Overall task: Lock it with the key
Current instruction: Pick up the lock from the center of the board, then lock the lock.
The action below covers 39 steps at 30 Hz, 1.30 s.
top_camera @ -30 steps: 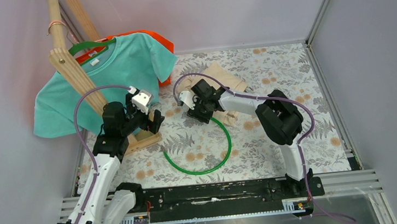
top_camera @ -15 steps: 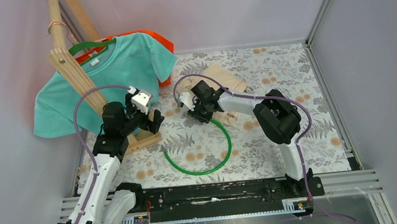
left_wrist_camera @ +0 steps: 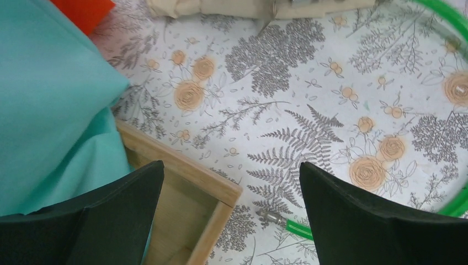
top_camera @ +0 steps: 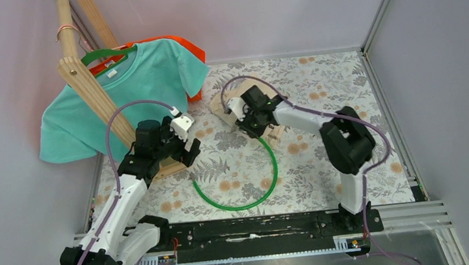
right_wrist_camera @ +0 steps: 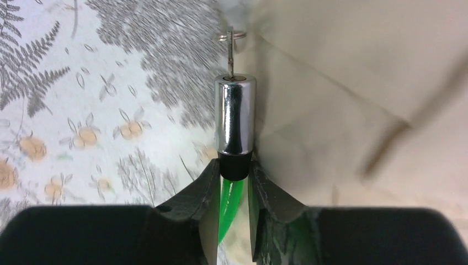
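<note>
A green cable lock point(top_camera: 268, 168) lies curved on the floral table. Its chrome lock barrel point(right_wrist_camera: 234, 115) sits in my right gripper point(right_wrist_camera: 234, 168), which is shut on the barrel's black collar, with a small key and ring point(right_wrist_camera: 230, 47) stuck in the barrel's far end. In the top view the right gripper point(top_camera: 251, 119) is at the edge of a beige cloth point(top_camera: 260, 91). The cable's free metal tip point(left_wrist_camera: 271, 216) lies on the table between the fingers of my open, empty left gripper point(left_wrist_camera: 232, 221), which hovers by a wooden frame corner point(left_wrist_camera: 221, 193).
A wooden rack point(top_camera: 95, 97) holds a teal shirt point(top_camera: 142, 76) on a green hanger at the back left, with orange cloth point(top_camera: 188, 46) behind it. Its wooden base point(top_camera: 169, 167) lies under my left arm. Enclosure walls stand close on both sides.
My right gripper closed on the lock barrel and moved slightly right, dragging the green cable. My left gripper turned and dropped lower toward the cable's free tip.
</note>
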Each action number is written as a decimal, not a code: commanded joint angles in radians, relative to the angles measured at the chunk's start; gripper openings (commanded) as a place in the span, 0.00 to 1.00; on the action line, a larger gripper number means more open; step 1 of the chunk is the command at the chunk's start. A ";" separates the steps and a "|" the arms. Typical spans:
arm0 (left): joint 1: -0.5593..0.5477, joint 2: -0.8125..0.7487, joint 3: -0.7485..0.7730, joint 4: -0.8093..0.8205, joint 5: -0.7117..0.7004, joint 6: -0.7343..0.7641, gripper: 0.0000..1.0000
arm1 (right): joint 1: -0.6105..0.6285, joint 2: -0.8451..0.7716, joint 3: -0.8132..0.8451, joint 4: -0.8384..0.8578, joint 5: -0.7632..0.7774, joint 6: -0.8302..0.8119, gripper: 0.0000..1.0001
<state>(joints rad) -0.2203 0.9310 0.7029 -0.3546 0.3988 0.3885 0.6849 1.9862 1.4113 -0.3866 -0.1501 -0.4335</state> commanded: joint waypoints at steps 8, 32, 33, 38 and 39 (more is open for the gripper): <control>-0.150 0.119 0.074 -0.056 -0.077 -0.065 1.00 | -0.266 -0.461 -0.202 -0.052 0.115 0.215 0.00; -0.301 0.734 0.306 0.130 -0.144 -0.467 0.90 | -0.401 -0.627 -0.467 0.186 0.097 0.370 0.00; -0.306 0.742 0.308 0.143 -0.153 -0.468 0.88 | -0.401 -0.623 -0.468 0.190 0.093 0.369 0.00; -0.322 0.804 0.328 0.184 -0.196 -0.475 0.81 | -0.405 -0.607 -0.469 0.195 0.079 0.361 0.00; -0.323 0.820 0.330 0.191 -0.208 -0.477 0.79 | -0.405 -0.607 -0.470 0.198 0.078 0.359 0.00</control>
<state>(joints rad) -0.5316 1.7031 0.9970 -0.2626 0.2527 -0.0677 0.2852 1.3891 0.9371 -0.2554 -0.0425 -0.0841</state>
